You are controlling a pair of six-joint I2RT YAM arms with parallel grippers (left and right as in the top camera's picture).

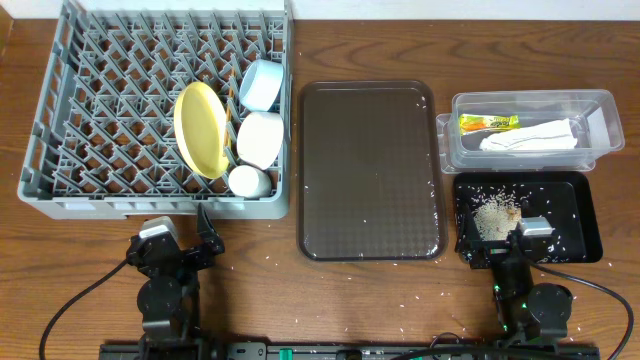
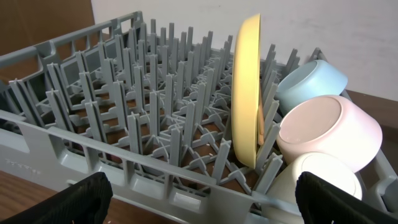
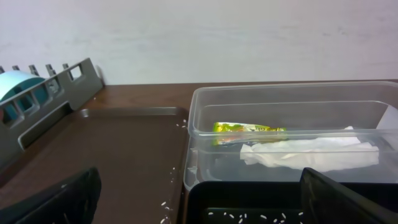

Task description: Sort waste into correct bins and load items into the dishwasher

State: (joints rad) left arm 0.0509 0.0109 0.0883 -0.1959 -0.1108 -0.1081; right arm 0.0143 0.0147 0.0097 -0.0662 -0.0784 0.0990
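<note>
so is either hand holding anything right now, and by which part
Nothing is held: the left hand and the right hand both stand open and empty.

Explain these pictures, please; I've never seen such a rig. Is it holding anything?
Two robot arms sit at a table: left arm, right arm. One picture looks down from above; the other two come from a camera on each wrist. The grey dish rack holds a yellow plate, light-blue bowl, white bowl and small cup. Beside it lie a brown tray, a clear bin with a sachet and napkin, and a black tub with rice. Both arms' jaws stand open, holding nothing.
</note>
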